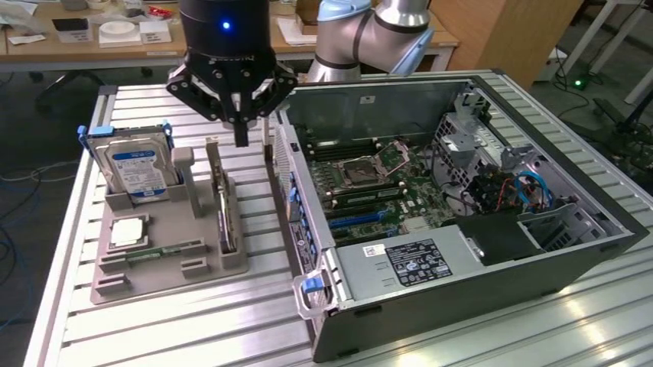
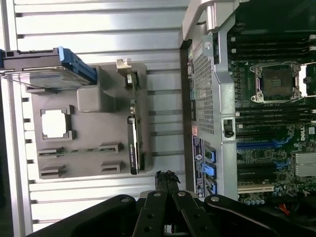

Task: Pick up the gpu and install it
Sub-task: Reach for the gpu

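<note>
The gpu (image 1: 225,218) (image 2: 133,145) is a thin dark card standing on its edge in a slot of the grey holder (image 1: 194,267) (image 2: 94,148). A silver bracket sits at its far end. My gripper (image 1: 242,140) (image 2: 168,176) hangs above the table between the holder and the open computer case (image 1: 408,267) (image 2: 217,98). It is a little to the right of the card and apart from it. The black fingers are shut together with nothing between them. Inside the case the motherboard (image 1: 378,183) (image 2: 271,148) lies exposed, with blue card slots (image 1: 352,219) (image 2: 256,144).
On the holder a silver hard drive (image 1: 138,168) (image 2: 47,74) with a blue-white label stands upright. A square chip (image 1: 128,229) (image 2: 54,123) lies flat and a green memory stick (image 1: 164,251) stands on its edge. The case wall rises close beside the holder. A cluttered desk (image 1: 102,38) stands behind.
</note>
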{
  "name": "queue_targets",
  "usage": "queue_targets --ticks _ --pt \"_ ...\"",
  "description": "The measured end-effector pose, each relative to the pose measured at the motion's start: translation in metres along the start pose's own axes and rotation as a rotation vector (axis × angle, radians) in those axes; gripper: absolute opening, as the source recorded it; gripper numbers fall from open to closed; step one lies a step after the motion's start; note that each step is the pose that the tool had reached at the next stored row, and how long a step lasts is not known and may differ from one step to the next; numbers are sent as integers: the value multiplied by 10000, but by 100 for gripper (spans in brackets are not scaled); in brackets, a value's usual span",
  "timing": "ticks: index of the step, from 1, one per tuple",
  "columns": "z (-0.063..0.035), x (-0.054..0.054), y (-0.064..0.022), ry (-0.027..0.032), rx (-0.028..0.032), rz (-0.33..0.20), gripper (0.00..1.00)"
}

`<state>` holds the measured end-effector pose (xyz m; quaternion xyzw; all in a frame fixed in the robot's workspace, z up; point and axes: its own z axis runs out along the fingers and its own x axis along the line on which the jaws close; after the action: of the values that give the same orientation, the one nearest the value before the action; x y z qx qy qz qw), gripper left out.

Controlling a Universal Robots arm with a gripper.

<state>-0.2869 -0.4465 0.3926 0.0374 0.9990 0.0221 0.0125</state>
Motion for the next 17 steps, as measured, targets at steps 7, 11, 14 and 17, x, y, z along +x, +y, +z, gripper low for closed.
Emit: queue_targets --ticks 7,11,14,17 --pt "2 104 34 1 0 -1 10" --pt "3 146 60 4 1 0 10" --pt "6 163 106 8 1 1 10" --pt "10 178 156 13 1 0 10"
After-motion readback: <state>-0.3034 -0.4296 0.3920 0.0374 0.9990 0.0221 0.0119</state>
